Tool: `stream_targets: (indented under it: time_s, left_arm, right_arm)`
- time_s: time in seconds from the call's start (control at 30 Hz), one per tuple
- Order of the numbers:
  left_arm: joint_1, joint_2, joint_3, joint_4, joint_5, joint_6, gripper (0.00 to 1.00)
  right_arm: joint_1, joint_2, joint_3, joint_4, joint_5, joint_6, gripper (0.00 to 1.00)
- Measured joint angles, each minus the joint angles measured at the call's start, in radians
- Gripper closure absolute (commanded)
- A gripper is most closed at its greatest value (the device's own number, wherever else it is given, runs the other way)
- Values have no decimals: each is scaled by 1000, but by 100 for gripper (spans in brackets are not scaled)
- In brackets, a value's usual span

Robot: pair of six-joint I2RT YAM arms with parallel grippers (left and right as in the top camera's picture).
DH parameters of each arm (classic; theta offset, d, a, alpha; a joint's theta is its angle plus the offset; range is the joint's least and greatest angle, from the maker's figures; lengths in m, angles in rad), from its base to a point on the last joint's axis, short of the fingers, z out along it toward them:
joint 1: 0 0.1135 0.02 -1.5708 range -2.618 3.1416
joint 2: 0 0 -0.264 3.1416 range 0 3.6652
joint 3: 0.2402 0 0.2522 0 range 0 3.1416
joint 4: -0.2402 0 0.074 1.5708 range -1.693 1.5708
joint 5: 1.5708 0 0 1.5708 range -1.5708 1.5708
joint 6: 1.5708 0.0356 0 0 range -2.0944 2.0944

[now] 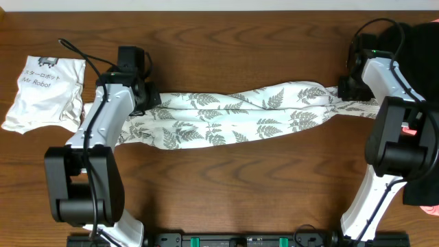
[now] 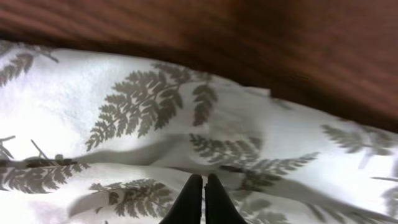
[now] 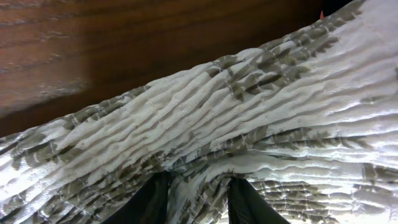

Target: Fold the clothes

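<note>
The clothes, a long white fabric printed with grey fern leaves, lie stretched left to right across the middle of the table. At their left end my left gripper is raised above them. In the left wrist view its fingertips are shut together with the fern fabric below them. At the right end, my right gripper sits on the gathered fabric. In the right wrist view its fingers stand apart with a bunched ridge of the fabric filling the gap.
A crumpled white shirt printed "Mr Robot" lies at the far left. A black garment with a bit of pink is piled at the right edge behind the right arm. Bare wooden table lies beyond and in front of the fabric.
</note>
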Motion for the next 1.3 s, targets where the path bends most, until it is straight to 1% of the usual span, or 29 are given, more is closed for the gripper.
stream_targets:
  time_s: [0.23,0.37,0.4,0.5,0.57,0.6,0.7,0.73,0.77,0.8,0.87,0.93,1.0,1.07,1.3]
  left_arm:
    - [0,103,-33,6,-15,0,94]
    - [0,122,-33,18,-18,0,94]
    - [0,122,-33,21,-21,0,94]
    - [0,122,-33,28,-29,1,87]
    - [0,122,-33,29,-36,5,83]
    - [0,122,-33,29,-37,3,79]
    - [0,122,-20,8,-39,2,74]
    - [0,122,-6,-7,-39,3,71]
    - [0,121,8,-19,-39,5,62]
    - [0,117,24,-31,-39,9,56]
    - [3,104,60,-56,-37,6,34]
    - [10,85,94,-80,-36,8,20]
    - [31,58,117,-97,-35,8,13]
    - [60,39,127,-108,-32,13,9]
    - [202,37,126,-177,77,96,0]
  right_arm:
    - [-27,0,2,-10,-15,-11,66]
    - [-36,0,4,-18,-19,-8,64]
    - [-39,0,4,-19,-21,-6,62]
    - [-55,0,5,-21,-28,2,58]
    - [-67,0,5,-22,-32,2,58]
    - [-74,0,5,-22,-35,2,58]
    - [-84,0,5,-21,-37,2,58]
    - [-86,0,5,-21,-38,2,58]
    - [-88,0,5,-20,-38,2,58]
    - [-89,0,5,-20,-37,2,58]
    - [-91,0,5,-20,-37,2,58]
    - [-92,0,5,-20,-36,2,57]
    - [-92,0,6,-19,-35,2,58]
    - [-92,0,6,-17,-35,2,57]
    - [-93,0,6,-5,-34,2,57]
